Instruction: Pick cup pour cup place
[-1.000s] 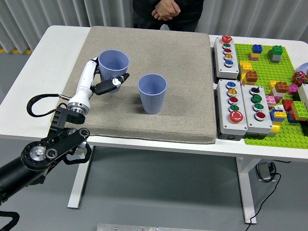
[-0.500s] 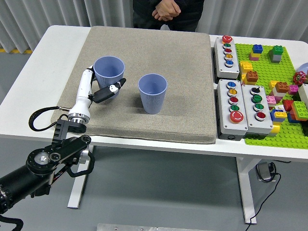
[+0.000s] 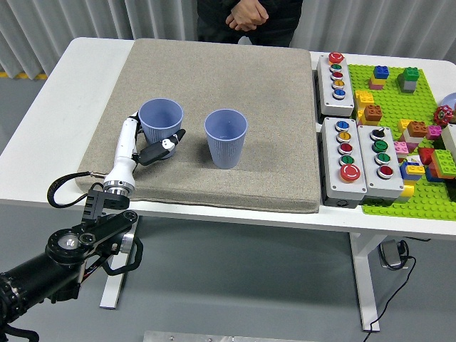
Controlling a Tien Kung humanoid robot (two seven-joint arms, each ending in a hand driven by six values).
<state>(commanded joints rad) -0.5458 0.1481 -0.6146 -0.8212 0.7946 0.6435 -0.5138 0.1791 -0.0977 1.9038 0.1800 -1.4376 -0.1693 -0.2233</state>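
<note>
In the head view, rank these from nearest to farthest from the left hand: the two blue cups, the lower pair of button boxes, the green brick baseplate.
1. Left blue cup, right at the left hand, on the mat's left.
2. Right blue cup, mid-mat.
3. Lower button boxes, just right of the mat.
4. Green baseplate, far right.

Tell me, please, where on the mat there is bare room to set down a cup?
Bare mat lies behind both cups, and between the right cup and the button boxes. The brick plate is crowded.
</note>
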